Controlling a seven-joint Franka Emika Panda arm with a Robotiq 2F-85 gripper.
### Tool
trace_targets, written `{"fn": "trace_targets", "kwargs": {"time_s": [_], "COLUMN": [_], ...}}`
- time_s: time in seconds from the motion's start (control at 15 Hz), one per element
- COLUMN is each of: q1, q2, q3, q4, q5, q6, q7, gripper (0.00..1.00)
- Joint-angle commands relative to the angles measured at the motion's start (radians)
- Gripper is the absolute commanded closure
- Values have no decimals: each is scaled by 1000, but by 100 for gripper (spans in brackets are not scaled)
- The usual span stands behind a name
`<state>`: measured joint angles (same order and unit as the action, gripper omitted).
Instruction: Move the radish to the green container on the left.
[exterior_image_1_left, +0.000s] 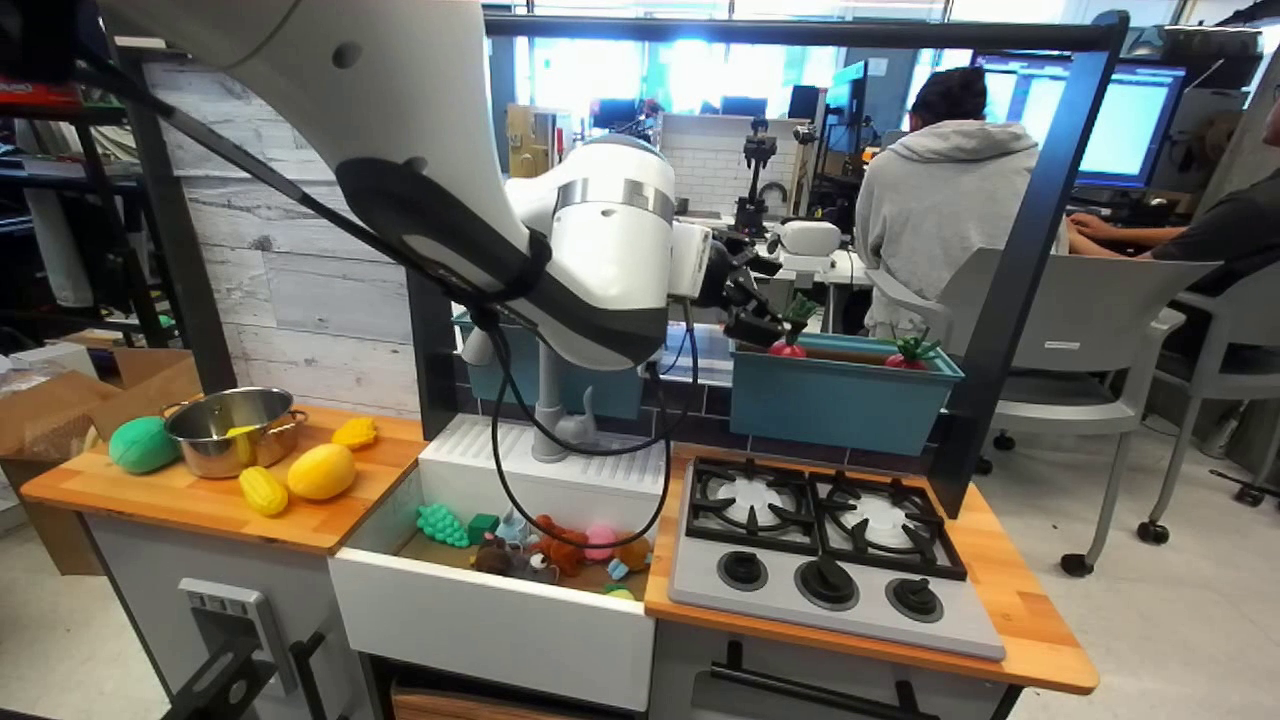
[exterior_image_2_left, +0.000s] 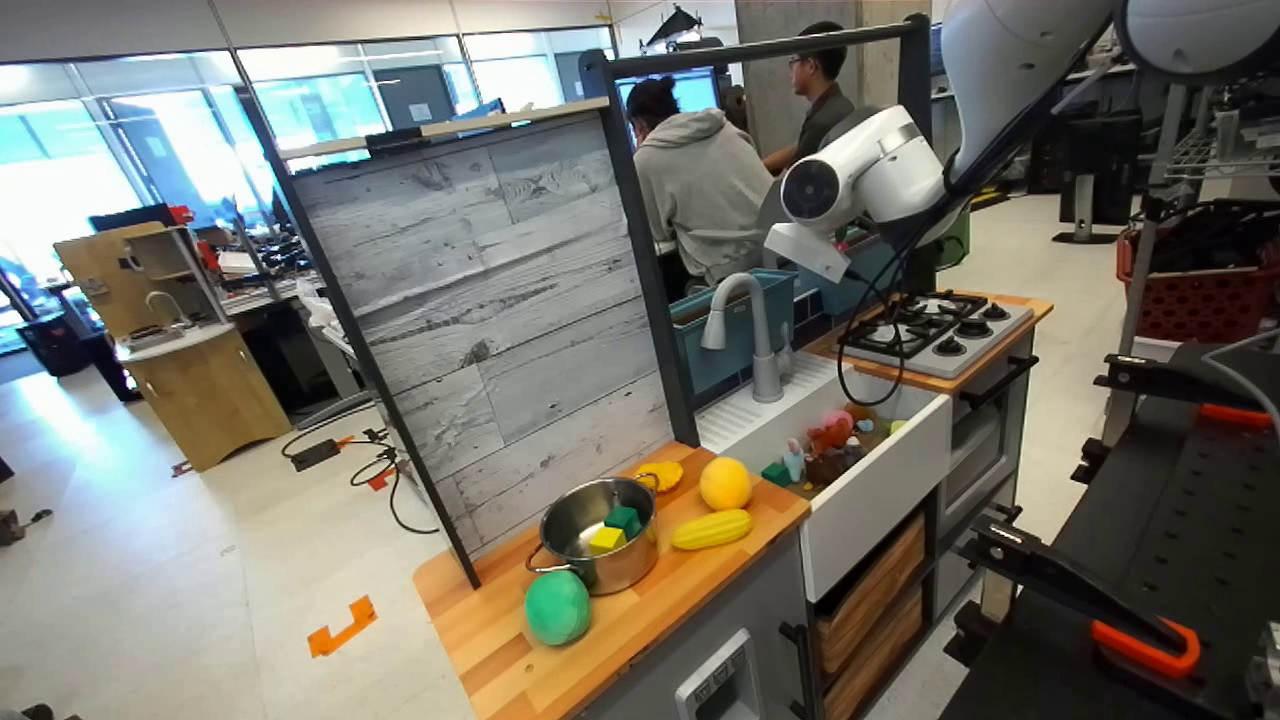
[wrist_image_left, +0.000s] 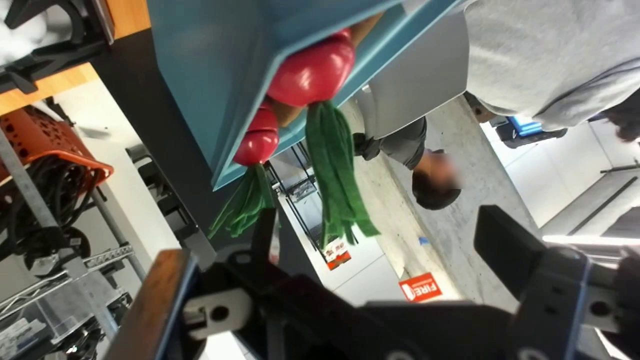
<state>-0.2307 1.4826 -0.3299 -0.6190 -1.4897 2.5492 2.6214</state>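
Left radish (exterior_image_1_left: 788, 349) sits bulb-down in right bin (exterior_image_1_left: 845, 403) | leaves (wrist_image_left: 335, 165) poke above it, probably the intended grip | jaws wide, facing them, holding nothing

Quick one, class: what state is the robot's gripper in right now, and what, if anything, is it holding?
Gripper: open, fingers wide apart, holding nothing.
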Motion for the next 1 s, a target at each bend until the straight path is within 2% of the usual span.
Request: {"fn": "trace_targets", "kwargs": {"time_s": [0.0, 0.07, 0.13, 0.2, 0.73, 0.8, 0.93], "q1": [-25, -26, -27, -26, -31, -31, -24], "q2": [13, 14, 13, 9, 3, 2, 1], "q3": [4, 3, 3, 7, 13, 13, 9], "q4": [27, 27, 25, 18, 4, 1, -6], "q5": [-5, -4, -2, 6, 30, 33, 37], "q6": [75, 80, 77, 64, 48, 43, 19], "q7": [20, 17, 12, -2, -24, -30, -39], "gripper": [0, 0, 10, 28, 90, 97, 100]}}
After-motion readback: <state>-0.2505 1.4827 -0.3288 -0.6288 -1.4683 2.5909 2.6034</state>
